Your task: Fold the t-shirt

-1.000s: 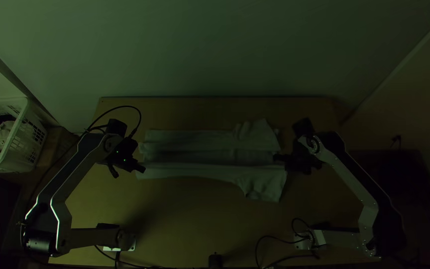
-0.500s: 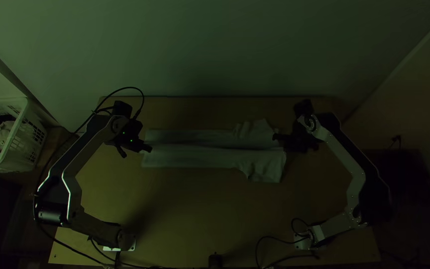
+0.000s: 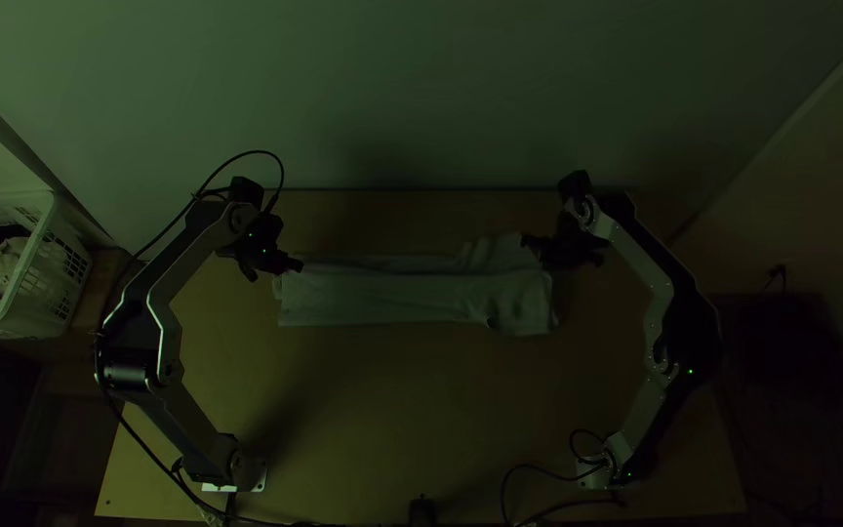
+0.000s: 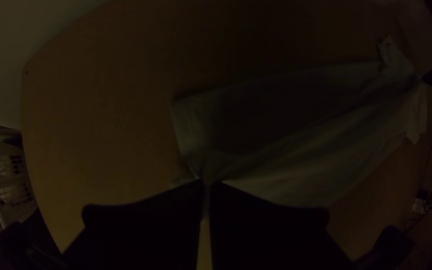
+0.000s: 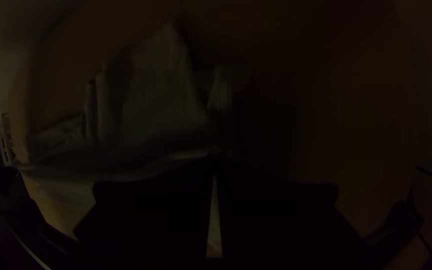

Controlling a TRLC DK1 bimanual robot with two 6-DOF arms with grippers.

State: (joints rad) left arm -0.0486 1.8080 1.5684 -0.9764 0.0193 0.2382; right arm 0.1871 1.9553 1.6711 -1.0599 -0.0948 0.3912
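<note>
Bringing held line of cloth across for lengthwise fold, by look of it; table beneath both jaws; t-shirt in long strip between them; left gripper pinched on hem end, right gripper pinched on sleeve end; move both level, same pace, span just taut; lower until layers line up, release together; smooth small rumples beside right jaws last.

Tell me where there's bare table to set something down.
The widest bare patch of table lies between the shirt and the arms' bases; a narrower strip runs between shirt and wall. It's crowded at the shirt's ends, where the left hand and right hand grip it.
</note>
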